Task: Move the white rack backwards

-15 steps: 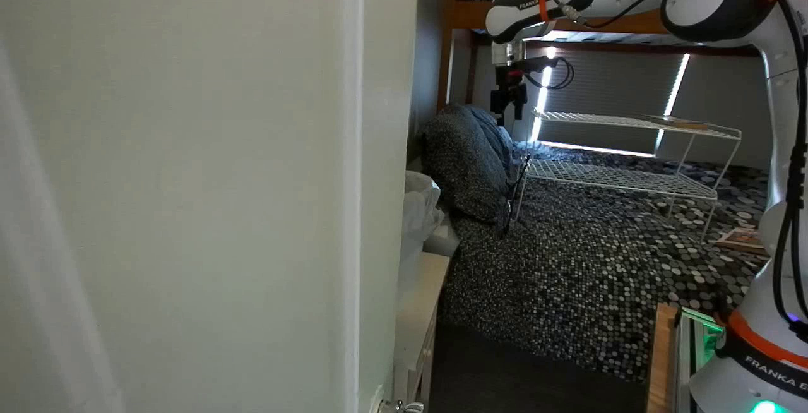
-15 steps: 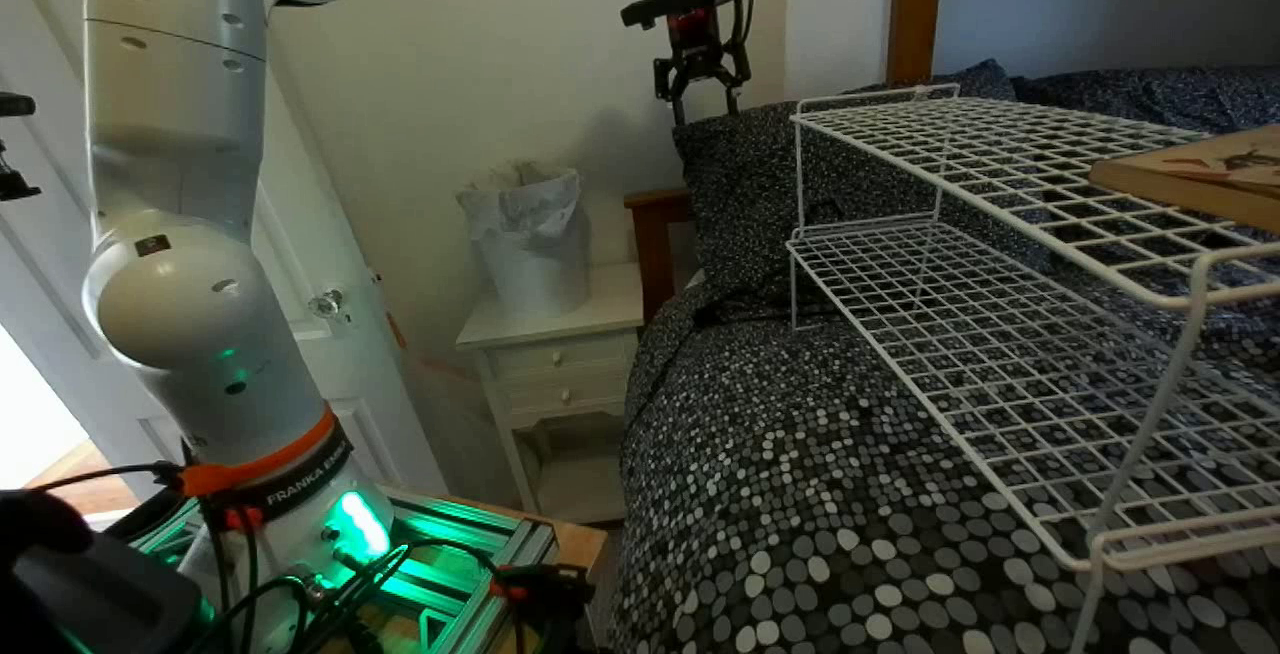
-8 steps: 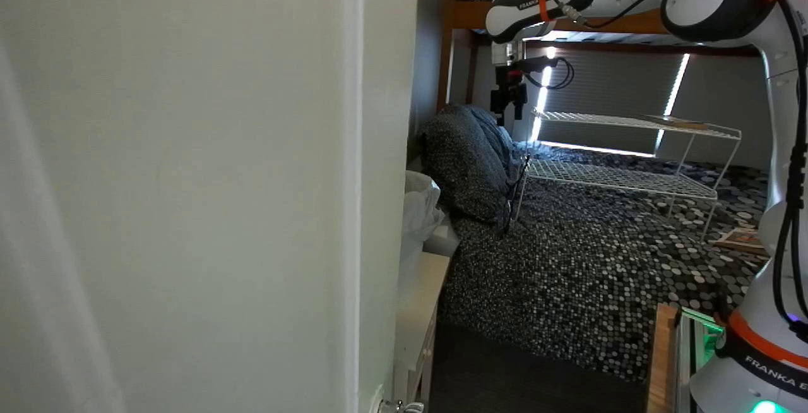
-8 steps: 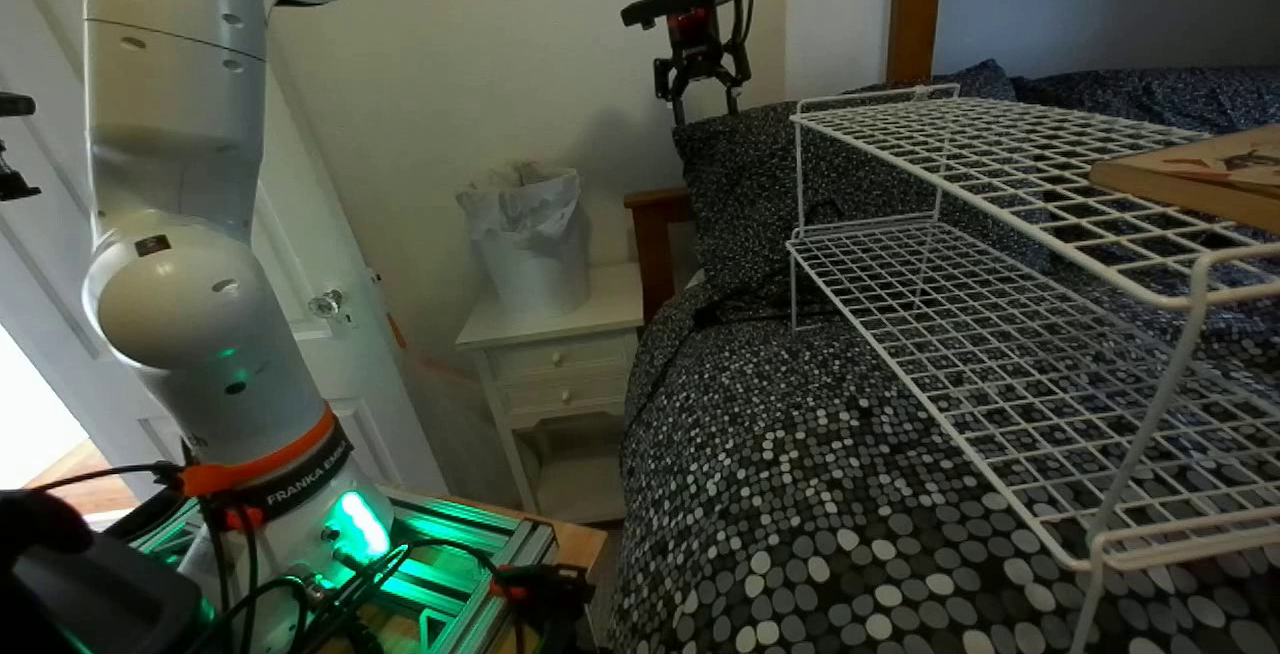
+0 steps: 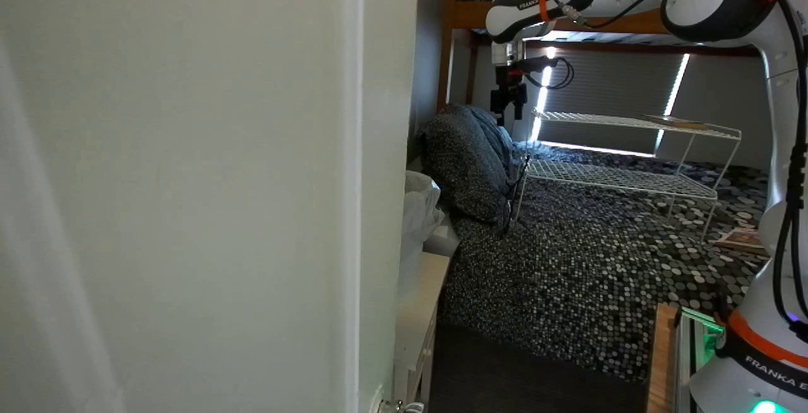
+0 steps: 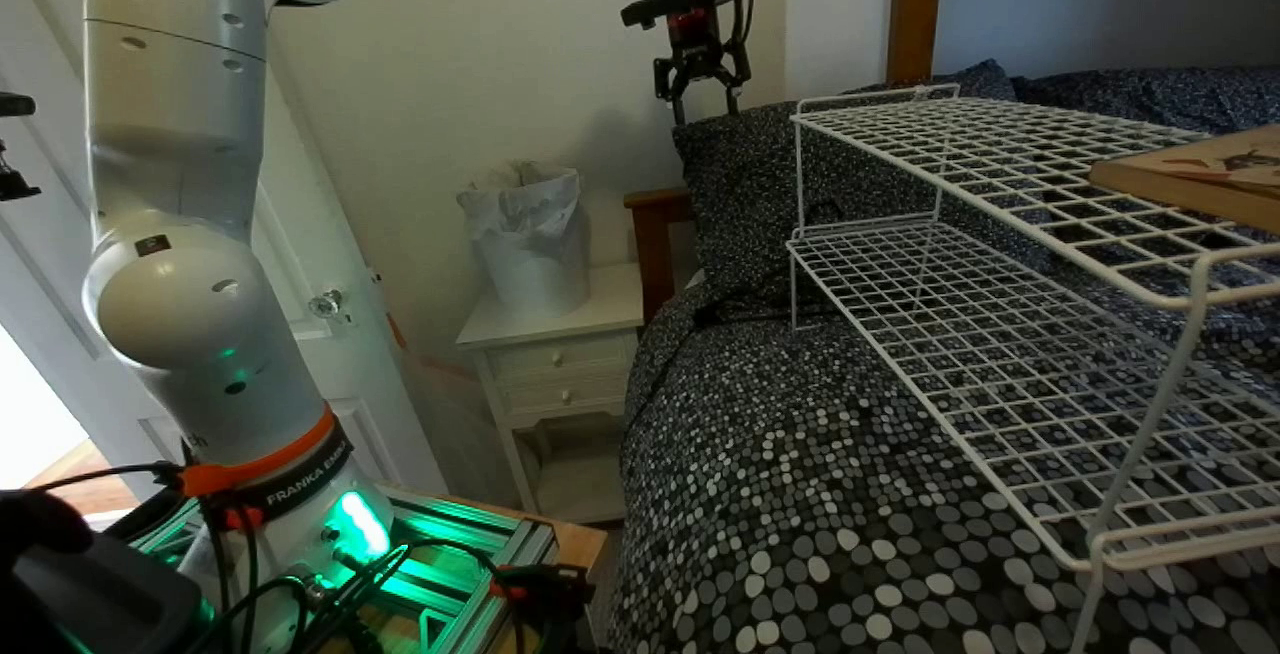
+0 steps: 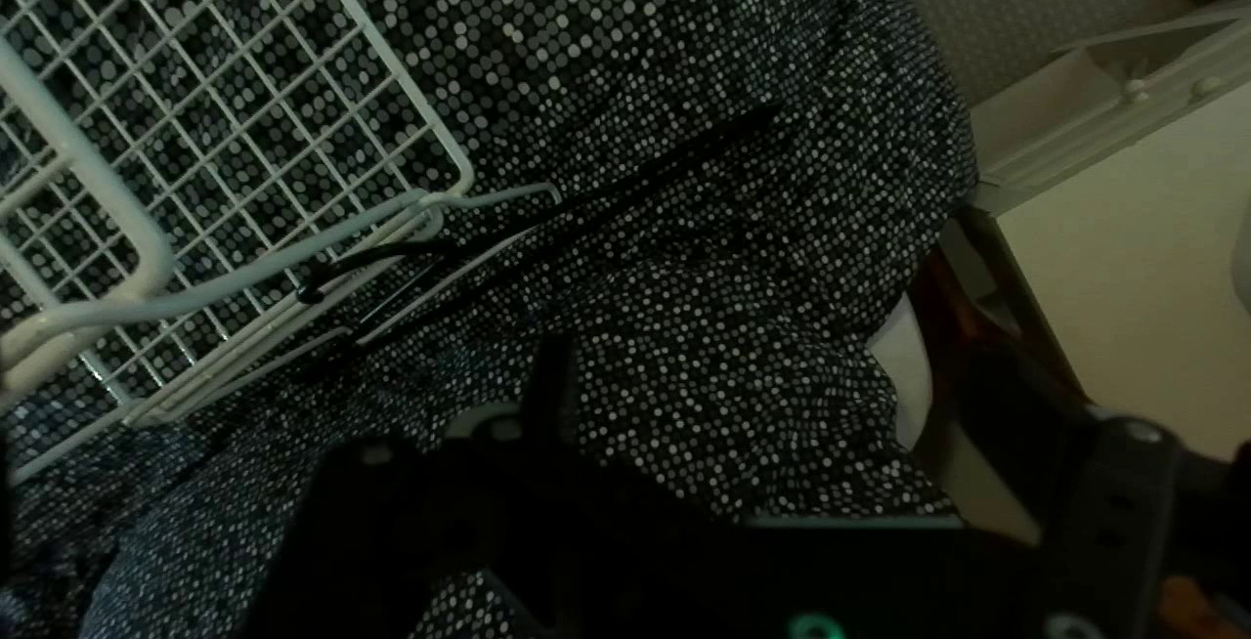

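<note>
White rack (image 6: pixel 985 319) stands upright on the patterned bedding (image 6: pixel 800 454), one end just beside the dark pillow (image 6: pixel 745 184); a book (image 6: pixel 1200 174) lies on its top shelf (image 6: pixel 1010 154). Your gripper (image 6: pixel 706 112) hangs pointing down off that pillow end, jaws apart, nothing between them; both exterior views show a gap to the rack. Step in hand reads as the approach, with the move itself not begun. Shift across toward the end rail (image 6: pixel 880 94), check the wrist view, and turn the wrist if needed so the jaws straddle that one tube, not the mesh. Squeeze only once it sits well between them. "Backwards" likely means away from the arm's base (image 6: pixel 285 529), but confirm before you drag anything. Then go slow and level: the legs (image 6: pixel 794 284) may dig into soft bedding, so a slight lift should help; too much will probably tip the rack and slide the book. Watch the black strap-like thing (image 7: pixel 674 158) too; it crosses the pillow end in the wrist view and could snag. Can't tell whether it's hooked on.
</note>
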Controlling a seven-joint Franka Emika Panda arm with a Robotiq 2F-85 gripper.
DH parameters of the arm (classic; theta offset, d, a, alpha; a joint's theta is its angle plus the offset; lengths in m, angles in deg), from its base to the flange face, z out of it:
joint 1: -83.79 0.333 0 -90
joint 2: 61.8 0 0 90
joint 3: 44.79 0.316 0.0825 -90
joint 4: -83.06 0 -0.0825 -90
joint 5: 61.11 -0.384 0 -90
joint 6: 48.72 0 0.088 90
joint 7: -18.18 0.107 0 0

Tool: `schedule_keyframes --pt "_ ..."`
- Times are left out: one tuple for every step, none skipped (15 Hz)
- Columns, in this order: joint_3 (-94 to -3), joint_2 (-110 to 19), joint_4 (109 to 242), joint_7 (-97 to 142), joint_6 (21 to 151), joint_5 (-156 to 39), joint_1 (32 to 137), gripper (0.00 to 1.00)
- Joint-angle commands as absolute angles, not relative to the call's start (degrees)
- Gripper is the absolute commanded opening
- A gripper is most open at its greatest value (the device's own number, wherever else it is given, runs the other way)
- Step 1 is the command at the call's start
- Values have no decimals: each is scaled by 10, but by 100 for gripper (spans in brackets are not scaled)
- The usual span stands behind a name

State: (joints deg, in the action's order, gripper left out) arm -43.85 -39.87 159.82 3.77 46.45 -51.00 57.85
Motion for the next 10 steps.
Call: schedule_keyframes --pt "-481 -397 1594 28 464 -526 611 100" --pt "-488 -418 1605 44 451 -533 613 100" --pt "-460 -436 1620 38 451 -526 586 100" --pt "-467 -454 1631 39 458 -531 583 100" --pt "-469 -471 1635 30 454 -539 573 100" --pt "-472 -486 1634 19 444 -552 562 100" --pt "-476 -505 1637 11 443 -569 549 100" --pt "-482 -520 1638 4 445 -586 537 100" --pt "-492 -526 1624 14 440 -606 522 100" --pt "-503 -527 1608 26 423 -624 509 100"
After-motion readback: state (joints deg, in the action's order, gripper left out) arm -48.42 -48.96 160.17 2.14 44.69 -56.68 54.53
